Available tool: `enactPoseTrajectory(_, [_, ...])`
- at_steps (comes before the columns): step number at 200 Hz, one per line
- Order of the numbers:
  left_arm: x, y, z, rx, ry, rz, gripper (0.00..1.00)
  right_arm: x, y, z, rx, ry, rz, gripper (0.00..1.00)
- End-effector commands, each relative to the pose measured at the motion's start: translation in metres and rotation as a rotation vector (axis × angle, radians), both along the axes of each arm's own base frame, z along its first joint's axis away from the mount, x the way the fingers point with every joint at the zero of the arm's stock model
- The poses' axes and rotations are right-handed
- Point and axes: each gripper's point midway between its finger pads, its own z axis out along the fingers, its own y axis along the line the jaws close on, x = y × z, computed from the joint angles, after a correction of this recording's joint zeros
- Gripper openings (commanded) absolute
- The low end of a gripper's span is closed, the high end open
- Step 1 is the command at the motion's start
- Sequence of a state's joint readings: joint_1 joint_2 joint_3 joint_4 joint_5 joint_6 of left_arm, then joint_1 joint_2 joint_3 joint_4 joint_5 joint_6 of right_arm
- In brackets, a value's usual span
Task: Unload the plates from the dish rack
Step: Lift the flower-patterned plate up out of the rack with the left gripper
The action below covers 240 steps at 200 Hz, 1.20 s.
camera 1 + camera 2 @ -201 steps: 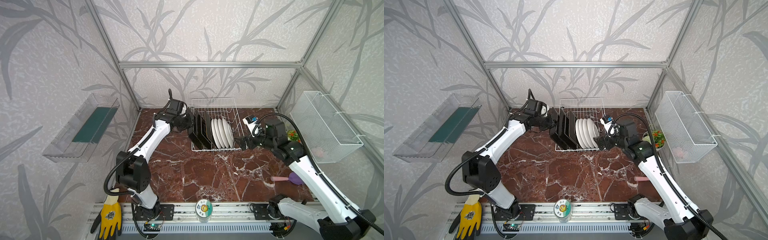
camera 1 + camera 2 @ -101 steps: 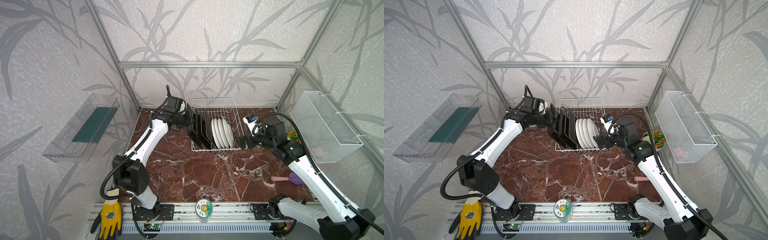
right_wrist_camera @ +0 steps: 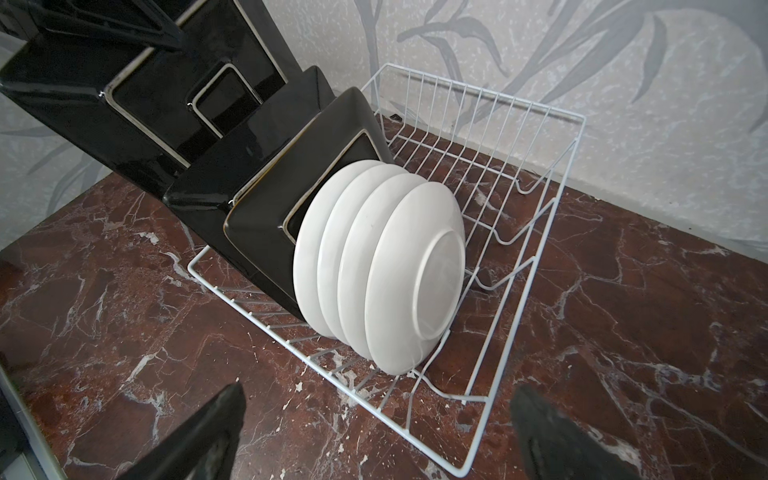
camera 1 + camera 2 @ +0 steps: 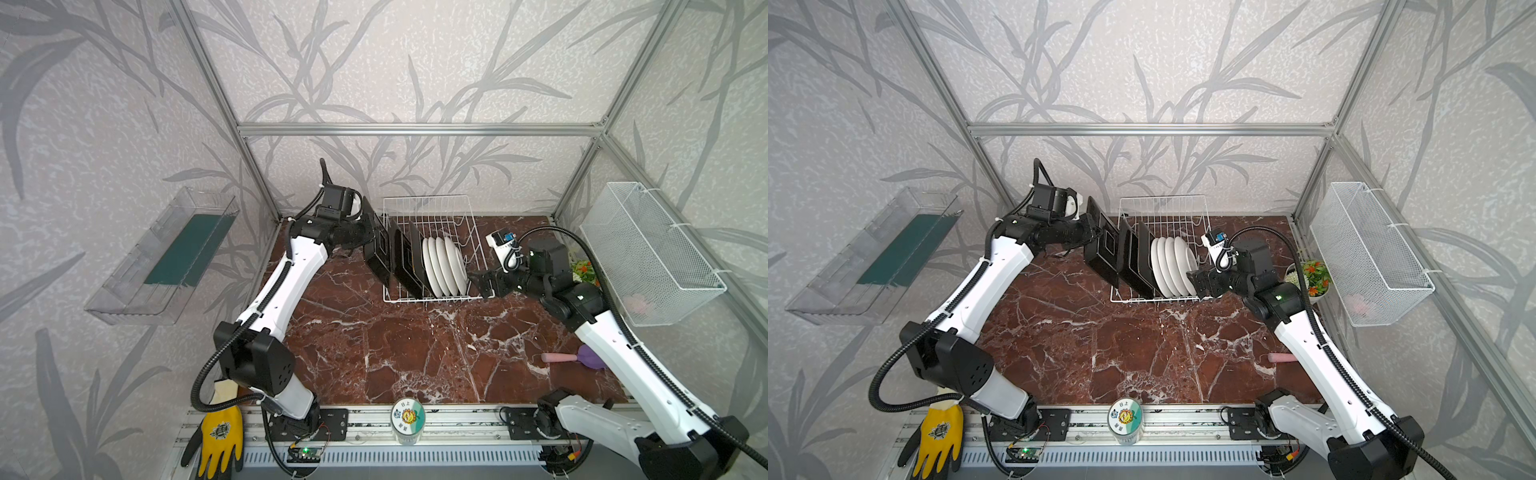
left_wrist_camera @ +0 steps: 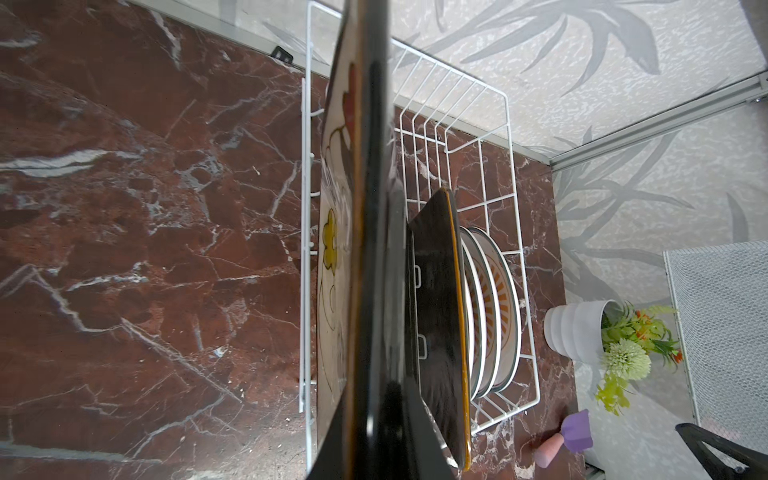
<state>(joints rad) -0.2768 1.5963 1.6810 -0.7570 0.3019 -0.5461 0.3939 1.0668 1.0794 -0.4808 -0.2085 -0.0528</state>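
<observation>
Black-backed and square, the plate (image 4: 377,249) in the left gripper (image 4: 365,240) hangs on edge at the left end of the rack (image 4: 428,206). It is raised above the others and tilted, with its cream flowered face turned left. The jaws are clamped on its rim. In the left wrist view it sits over the rack's left side wire; I cannot tell whether its lower edge is clear of the wire.

Two square plates (image 4: 409,259) stand on edge in the rack's left half. Just right of them, four round plates (image 4: 446,266) stand packed together, white backs facing right. The rack sits at the far middle of the table (image 4: 415,345).

The right gripper (image 4: 482,286) hovers just off the rack's near right corner. Its jaws are spread wide and hold nothing, and they point at the round plates without touching them.

No plate lies on the table, so unloading looks to be at its very start: one plate is on its way out and none is set down. Six stand in the rack. This plate has yet to be carried clear and laid on the bare marble. After that come the two square plates and the four round ones, which the right gripper seems placed to begin.
</observation>
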Motion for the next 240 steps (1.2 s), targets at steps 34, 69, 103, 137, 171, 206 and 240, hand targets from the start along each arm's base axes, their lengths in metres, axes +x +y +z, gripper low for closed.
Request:
enactPoseTrajectory(34, [-0.009, 0.01, 0.113, -0.014, -0.344, -0.012, 0.0, 0.002, 0.0, 0.001, 0.007, -0.016, -0.011, 0.99])
enactPoseTrajectory(69, [-0.011, 0.012, 0.125, 0.007, -0.388, -0.018, 0.0, 0.003, 0.0, 0.002, 0.014, -0.022, -0.015, 0.99])
enactPoseTrajectory(103, [-0.017, 0.017, 0.146, 0.066, -0.485, -0.045, 0.0, 0.006, 0.0, 0.005, 0.031, -0.022, -0.037, 0.99])
enactPoseTrajectory(137, [-0.031, 0.02, 0.169, 0.139, -0.597, -0.1, 0.0, 0.009, 0.001, 0.005, 0.063, 0.037, -0.068, 0.99])
enactPoseTrajectory(171, [-0.037, 0.026, 0.173, 0.225, -0.661, -0.116, 0.0, 0.013, 0.008, 0.012, 0.129, 0.079, -0.084, 0.99])
enactPoseTrajectory(206, [-0.046, 0.026, 0.179, 0.308, -0.759, -0.164, 0.0, 0.018, 0.01, 0.023, 0.198, 0.105, -0.122, 0.99])
enactPoseTrajectory(240, [-0.061, 0.025, 0.187, 0.417, -0.839, -0.221, 0.0, 0.022, 0.012, 0.036, 0.273, 0.141, -0.167, 0.99])
